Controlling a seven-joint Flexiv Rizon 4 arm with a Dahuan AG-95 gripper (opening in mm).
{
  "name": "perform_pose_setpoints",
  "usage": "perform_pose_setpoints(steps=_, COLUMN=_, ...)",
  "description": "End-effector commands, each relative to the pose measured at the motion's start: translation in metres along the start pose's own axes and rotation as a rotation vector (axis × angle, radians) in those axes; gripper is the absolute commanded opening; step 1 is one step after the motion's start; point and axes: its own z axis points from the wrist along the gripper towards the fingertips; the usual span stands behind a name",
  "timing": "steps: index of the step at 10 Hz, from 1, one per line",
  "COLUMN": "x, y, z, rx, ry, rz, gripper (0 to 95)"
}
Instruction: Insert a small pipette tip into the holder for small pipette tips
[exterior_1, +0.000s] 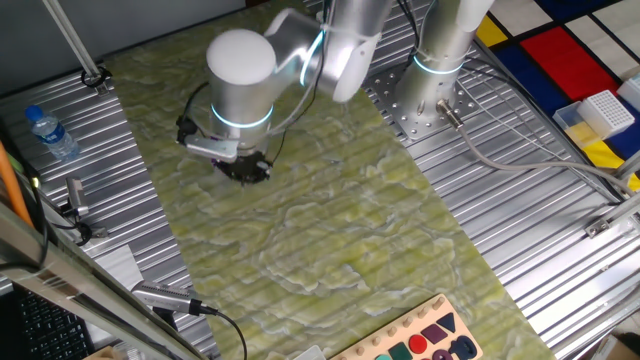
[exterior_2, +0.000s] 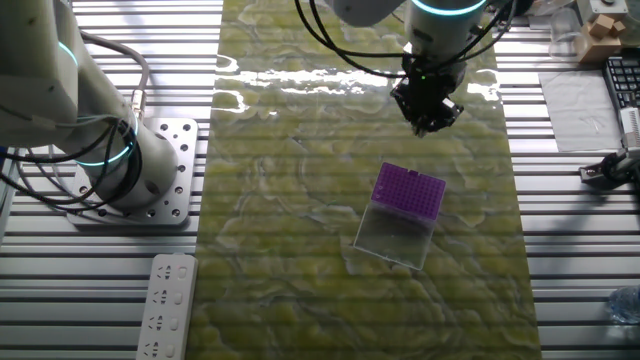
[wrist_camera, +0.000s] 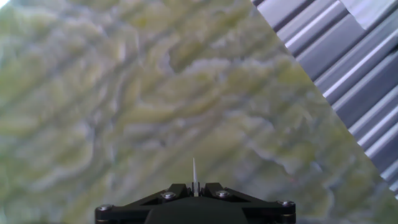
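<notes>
The gripper (exterior_2: 432, 125) hangs above the green marbled mat (exterior_2: 300, 290), its fingers (wrist_camera: 177, 188) pinched shut on a small pipette tip (wrist_camera: 194, 171), and in the hand view that pale sliver sticks straight out from between them, long axis in line with the fingers, thin end pointing away toward the mat. The holder for small pipette tips (exterior_2: 408, 190) sits on the mat in the other fixed view, nearer the camera than the fingers and clear of them, purple top facing up, its pale translucent base (exterior_2: 395, 238) spreading toward the camera, the whole block turned at a slight angle to the mat's edges. Open mat lies all round it, with more bare mat between it and the fingers. The mat's edge runs just off to one side of the fingers, where the ribbed metal desk (wrist_camera: 348, 81) begins; the hand view shows that border cutting diagonally across the upper right corner. In one fixed view the holder is not visible; a water bottle (exterior_1: 50, 132) lies on the ribbed metal well off from the fingers, and a clear box with a white grid top (exterior_1: 598, 115) stands far across the desk. No writing can be read on anything.
</notes>
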Motion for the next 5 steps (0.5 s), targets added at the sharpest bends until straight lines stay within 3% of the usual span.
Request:
perform_pose_setpoints(steps=1, x=0.021, y=-0.011, z=-0.014, rx=0.024, ry=0.054, rz=-0.076, gripper=0.0)
perform_pose_setpoints(steps=4, x=0.043, y=-0.015, z=-0.026, rx=0.051, ry=0.138, rz=-0.158, gripper=0.0)
perform_pose_setpoints(steps=5, x=0.05, y=-0.016, z=-0.029, rx=0.052, ry=0.151, rz=-0.168, gripper=0.0)
